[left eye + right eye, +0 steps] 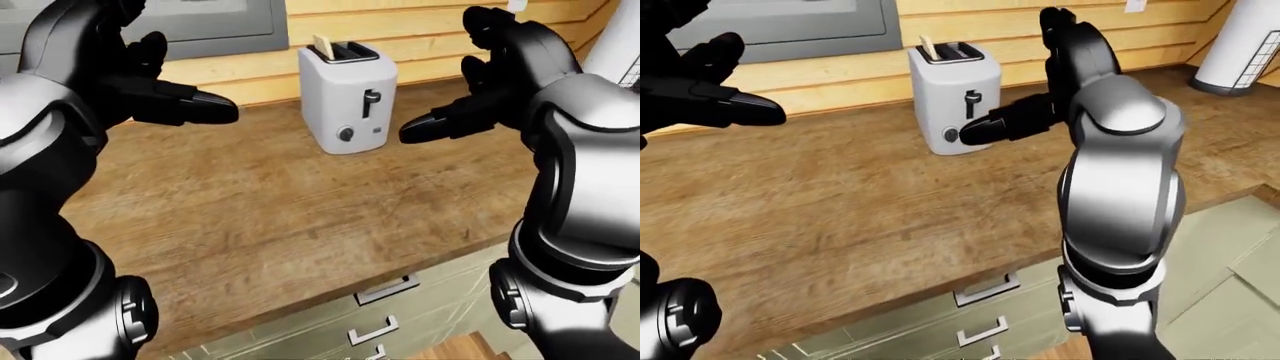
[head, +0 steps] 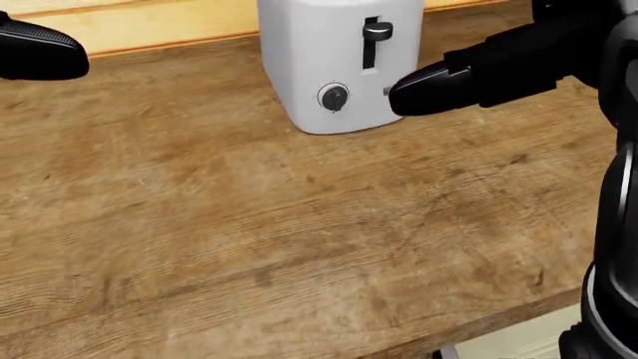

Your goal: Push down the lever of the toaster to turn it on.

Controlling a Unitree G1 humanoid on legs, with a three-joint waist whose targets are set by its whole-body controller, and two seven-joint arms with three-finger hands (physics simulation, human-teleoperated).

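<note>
The toaster stood near the far edge of the wooden bench, against the plank wall. It appeared rigid, smooth-sided and probably light enough to slide if pushed sideways. The contact point was the small dark lever at the top of its vertical slot, above the round dial; force should run straight down.

The right hand hovered just right of the toaster, fingers spread and extended, grasping nothing; contact could not be confirmed. The left hand was released, well apart at bench left.
</note>
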